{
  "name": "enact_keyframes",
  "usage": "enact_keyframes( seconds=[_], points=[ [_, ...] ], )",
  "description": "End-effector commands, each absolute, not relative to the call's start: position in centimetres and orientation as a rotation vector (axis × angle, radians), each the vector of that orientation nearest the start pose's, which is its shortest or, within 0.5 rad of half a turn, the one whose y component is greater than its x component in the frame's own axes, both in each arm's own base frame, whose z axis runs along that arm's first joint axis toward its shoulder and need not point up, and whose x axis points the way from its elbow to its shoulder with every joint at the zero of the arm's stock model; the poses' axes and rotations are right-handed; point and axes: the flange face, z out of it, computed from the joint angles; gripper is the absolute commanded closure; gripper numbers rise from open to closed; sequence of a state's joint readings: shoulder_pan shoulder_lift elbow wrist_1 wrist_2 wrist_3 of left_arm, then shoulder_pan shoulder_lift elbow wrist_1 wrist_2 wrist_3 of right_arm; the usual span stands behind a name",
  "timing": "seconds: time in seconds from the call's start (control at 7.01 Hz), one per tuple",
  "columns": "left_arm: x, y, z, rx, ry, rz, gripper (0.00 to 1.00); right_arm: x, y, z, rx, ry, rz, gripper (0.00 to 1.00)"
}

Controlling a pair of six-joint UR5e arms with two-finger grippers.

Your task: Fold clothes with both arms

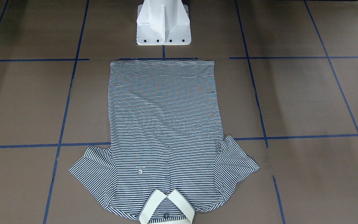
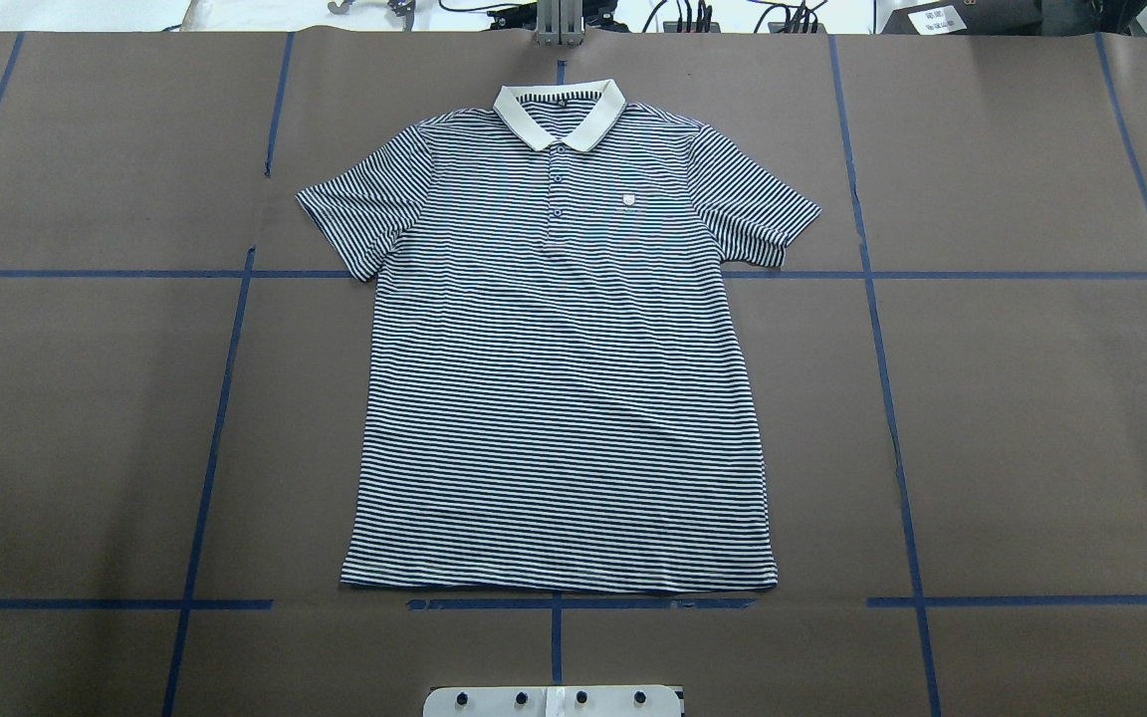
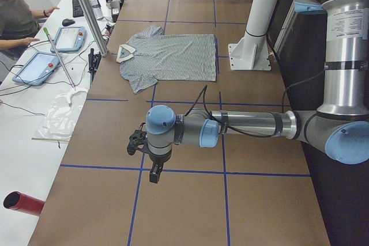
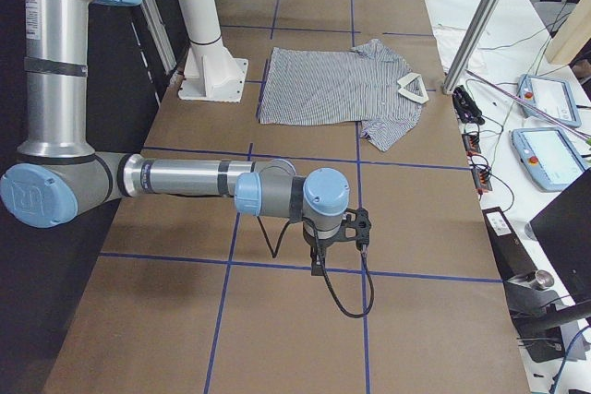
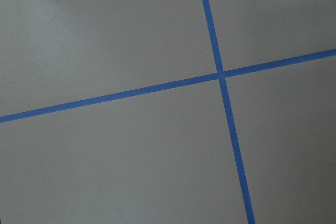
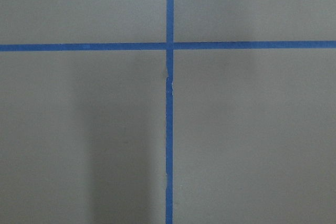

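Navy-and-white knit, your shirt [image 2: 559,378] lay flat and face up in the middle of the counter [image 2: 1032,418]. Its collar [image 2: 559,112] was at the far edge from the base [image 1: 163,28], its hem [image 2: 559,583] was near the base, and both sleeves [image 2: 359,214] were spread out. Nothing was folded yet.

The left arm [image 3: 248,124] and the right arm [image 4: 185,177] hung well apart from the shirt, one over each end of the counter. The left pincer [image 3: 154,172] and the right pincer [image 4: 319,263] showed only in the side views, so I could not tell how wide either stood. Nothing hung from either. Each wrist camera saw only bare brown surface and blue tape [image 5: 220,73], no cloth.

Here is what I judged you had to watch.
- **Shallow grasp:** The knit looked thin and limp, so a pincer that came down too shallow would likely have caught the top layer alone and peeled the front off the back.
- **Deep grasp:** Too deep, and it could have nipped the counter's brown surface as well and dragged it.
- **Uneven lift:** If the two lifted at unequal heights or speeds, the cloth would probably have skewed and the fold run crooked across the stripes.
- **Far reach:** The collar sat at the far reach, so a grasp there risked a stretched arm and a weak hold.
- **Sleeves:** One of the sleeves could have bunched under the body when swept inward.
- **Collision:** With both moving toward the middle, their wrists might have met over the placket [image 2: 556,194].
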State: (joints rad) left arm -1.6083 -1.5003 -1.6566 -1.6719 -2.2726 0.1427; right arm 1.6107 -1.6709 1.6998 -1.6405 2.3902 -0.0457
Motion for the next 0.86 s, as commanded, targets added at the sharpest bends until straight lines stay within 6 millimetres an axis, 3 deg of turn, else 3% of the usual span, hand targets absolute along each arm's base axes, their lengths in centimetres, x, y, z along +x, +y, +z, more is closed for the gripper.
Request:
enact_keyframes(
  seconds=[0.0,0.29,0.43,0.57,0.71],
  points=[
    [-8.6,-46.7,64.4,0.176,0.689,0.144,0.00,7.9,-44.2,65.3,-0.014,-0.813,0.015,0.00],
    [-8.6,-47.5,62.3,0.215,0.685,0.155,0.00,7.6,-46.4,62.3,0.051,-0.816,-0.016,0.00],
    [-8.6,-48.6,59.3,0.274,0.682,0.177,0.00,5.5,-48.7,60.5,0.075,-0.809,-0.073,0.00],
    [-8.1,-49.7,58.1,0.312,0.745,0.201,0.00,4.7,-52.2,57.0,0.136,-0.810,-0.108,0.00],
    [-7.7,-51.1,58.0,0.380,0.755,0.232,0.00,2.7,-53.8,56.6,0.137,-0.838,-0.150,0.00]
  ],
)
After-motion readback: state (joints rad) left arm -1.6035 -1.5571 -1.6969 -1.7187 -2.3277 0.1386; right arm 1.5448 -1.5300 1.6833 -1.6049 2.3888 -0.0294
